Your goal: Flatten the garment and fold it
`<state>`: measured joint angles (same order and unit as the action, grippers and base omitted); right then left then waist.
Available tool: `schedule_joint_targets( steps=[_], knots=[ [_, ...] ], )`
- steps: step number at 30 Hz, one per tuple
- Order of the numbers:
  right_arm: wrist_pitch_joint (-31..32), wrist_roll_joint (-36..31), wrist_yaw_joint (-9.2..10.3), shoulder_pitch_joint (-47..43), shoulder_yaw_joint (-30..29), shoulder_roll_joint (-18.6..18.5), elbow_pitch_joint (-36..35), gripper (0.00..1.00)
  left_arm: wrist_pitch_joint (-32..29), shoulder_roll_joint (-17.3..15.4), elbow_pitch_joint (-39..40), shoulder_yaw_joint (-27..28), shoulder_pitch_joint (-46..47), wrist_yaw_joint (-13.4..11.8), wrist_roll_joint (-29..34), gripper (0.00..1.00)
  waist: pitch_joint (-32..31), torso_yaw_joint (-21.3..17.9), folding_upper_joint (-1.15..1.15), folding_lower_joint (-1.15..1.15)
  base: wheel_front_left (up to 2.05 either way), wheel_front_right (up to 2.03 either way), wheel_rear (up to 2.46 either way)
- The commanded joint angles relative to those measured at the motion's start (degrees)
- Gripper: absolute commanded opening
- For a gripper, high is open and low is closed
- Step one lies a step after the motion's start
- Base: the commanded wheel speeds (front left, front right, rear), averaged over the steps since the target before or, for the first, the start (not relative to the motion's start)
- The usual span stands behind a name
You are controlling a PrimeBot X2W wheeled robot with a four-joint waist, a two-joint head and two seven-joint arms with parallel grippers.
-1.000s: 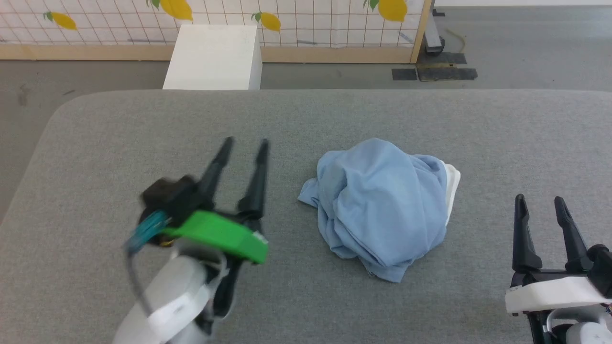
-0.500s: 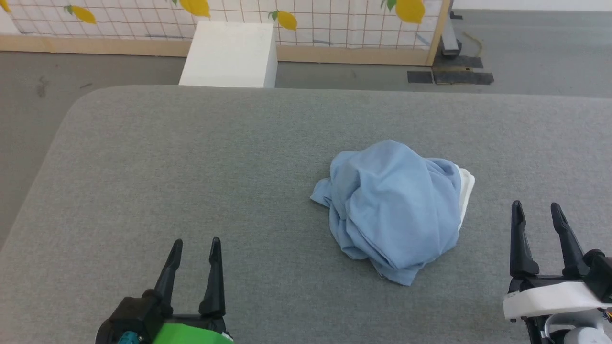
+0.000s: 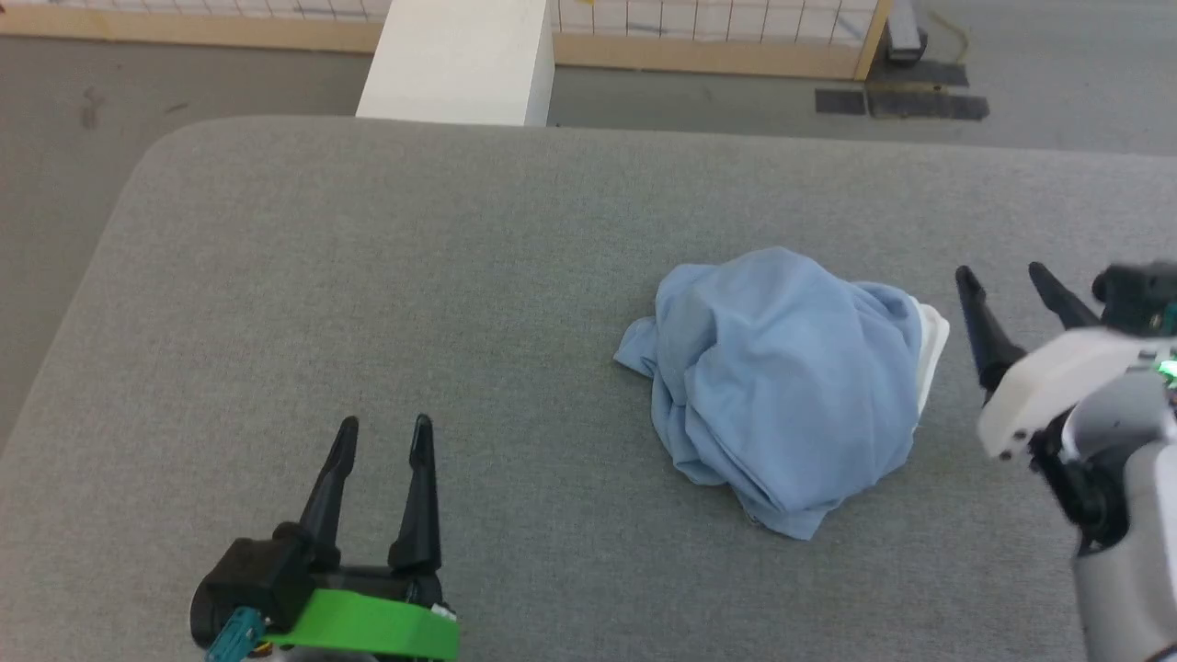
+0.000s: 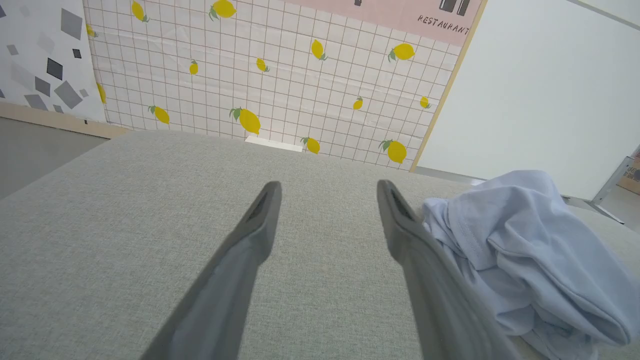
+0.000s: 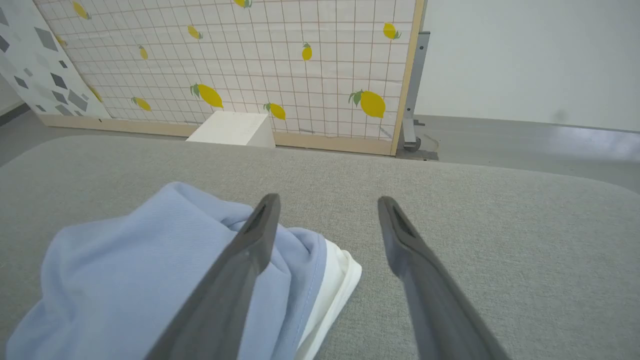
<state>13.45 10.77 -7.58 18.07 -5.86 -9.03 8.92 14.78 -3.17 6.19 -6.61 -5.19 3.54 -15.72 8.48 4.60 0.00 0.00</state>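
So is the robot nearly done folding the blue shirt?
Nothing looks done: the shirt lies in a crumpled heap on the grey table. The left end effector and right end effector are open and empty, the right beside it. Flattening and folding remain.

The head camera looks steeply down on the grey padded table; both wrist cameras sit low over it, facing the lemon-print screen — all three share the blue shirt.

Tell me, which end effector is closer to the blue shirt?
Right. The right end effector sits beside the white edge of the blue shirt; the left end effector lies far to its left.
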Motion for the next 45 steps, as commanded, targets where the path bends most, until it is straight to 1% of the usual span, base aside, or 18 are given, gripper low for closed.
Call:
schedule_joint_targets(
  steps=[1, 2, 7, 8, 11, 15, 16, 17, 18, 19, 23, 27, 31, 35, 39, 42, 45],
  knots=[
    [4.26, 1.35, 0.09, 1.84, -0.30, -0.64, 1.20, 1.00, 0.21, 0.28, 0.19, -0.48, 1.39, -0.08, -0.27, 1.00, 1.90, 1.06, 0.00, 0.00, 0.00, 0.00, 0.00],
    [8.19, 1.96, 0.09, 2.90, -0.27, -1.35, 2.09, 1.00, 0.21, 0.28, 0.17, -0.89, 1.79, -0.18, -0.39, 1.00, 2.39, 1.43, 0.00, 0.00, 0.00, 0.00, 0.00],
    [21.70, 2.58, 0.09, 5.93, -1.84, -2.82, 5.55, 1.00, 0.21, 0.28, -0.53, -2.24, 3.43, -0.34, -0.67, 1.00, 4.18, 3.57, 0.00, 0.00, 0.00, 0.00, 0.00],
    [27.76, 0.79, 0.09, 6.39, -3.89, -2.91, 7.49, 1.00, 0.21, 0.28, -0.82, -3.00, 4.12, -0.51, -1.03, 1.00, 5.03, 5.42, 0.00, 0.00, 0.00, 0.00, 0.00],
    [29.64, -0.77, 0.09, 6.63, -6.43, -2.35, 8.84, 1.00, 0.21, 0.29, -1.04, -3.61, 4.60, -0.56, -1.07, 1.00, 5.73, 7.22, 0.00, 0.00, 0.00, 0.00, 0.00],
    [28.70, -1.86, 0.09, 6.84, -8.10, -1.31, 10.71, 1.00, 0.21, 0.29, -1.19, -4.23, 5.24, -0.55, -1.21, 1.00, 6.96, 9.48, 0.00, 0.00, 0.00, 0.00, 0.00],
    [28.17, -1.84, 0.09, 7.12, -8.95, -0.74, 11.11, 0.98, 0.21, 0.29, -1.14, -4.41, 5.43, -0.53, -1.24, 1.00, 7.47, 9.93, 0.00, 0.00, 0.00, 0.00, 0.00],
    [27.71, -2.12, 0.09, 7.37, -9.27, -0.51, 11.32, 0.47, 0.21, 0.29, -1.07, -4.51, 5.63, -0.55, -1.32, 1.00, 7.87, 10.18, 0.00, 0.00, 0.00, 0.00, 0.00],
    [26.95, -2.57, 0.09, 7.63, -9.14, -0.45, 11.44, 0.28, 0.21, 0.29, -1.01, -4.55, 5.88, -0.62, -1.53, 1.00, 8.20, 10.35, 0.00, 0.00, 0.00, 0.00, 0.00],
    [26.13, -2.74, 0.09, 7.80, -9.01, -0.42, 11.59, 0.00, 0.21, 0.29, -1.04, -4.55, 5.94, -0.67, -1.66, 1.00, 8.27, 10.37, 0.00, 0.00, 0.00, 0.00, 0.00],
    [23.50, -2.95, 0.09, 8.55, -7.76, -1.04, 12.54, 0.00, 0.21, 0.29, -1.72, -4.20, 5.54, -0.73, -1.63, 1.00, 7.78, 9.34, 0.00, 0.00, 0.00, 0.00, 0.00],
    [20.06, -1.95, 0.09, 10.39, -5.39, -2.57, 11.56, 0.00, 0.21, 0.29, -2.27, -3.71, 5.43, -0.46, -1.42, 1.00, 5.74, 7.29, 0.00, 0.00, 0.00, 0.00, 0.00],
    [17.17, 1.42, 0.09, 12.67, -2.45, -2.58, 9.07, 0.00, 0.22, 0.29, -2.68, -3.55, 4.62, -0.27, -1.15, 1.00, 2.38, 4.72, 0.00, 0.00, 0.00, 0.00, 0.00],
    [16.33, 4.65, 0.09, 13.40, -2.08, -3.17, 6.03, 0.00, 0.22, 0.29, -3.01, -3.21, 3.04, -0.25, -0.83, 1.00, -1.23, 2.37, 0.00, 0.00, 0.00, 0.00, 0.00],
    [16.41, 4.92, 0.09, 10.40, -5.19, -5.86, 2.27, 0.00, 0.22, 0.29, -2.82, -2.75, 1.35, -0.29, -0.59, 1.00, -2.90, 1.05, 0.00, 0.00, 0.00, 0.00, 0.00],
    [16.77, 5.46, 0.09, 6.23, -10.78, -6.62, -0.96, 0.00, 0.22, 0.29, -2.50, -2.26, 0.43, -0.07, -0.41, 1.00, -3.21, 0.62, 0.00, 0.00, 0.00, 0.00, 0.00],
    [17.38, 4.63, 0.09, -0.26, -16.55, -7.30, -4.30, 0.00, 0.22, 0.29, -2.37, -1.78, -0.14, 0.20, 0.01, 1.00, -2.55, 0.35, 0.00, 0.00, 0.00, 0.00, 0.00]
  ],
)
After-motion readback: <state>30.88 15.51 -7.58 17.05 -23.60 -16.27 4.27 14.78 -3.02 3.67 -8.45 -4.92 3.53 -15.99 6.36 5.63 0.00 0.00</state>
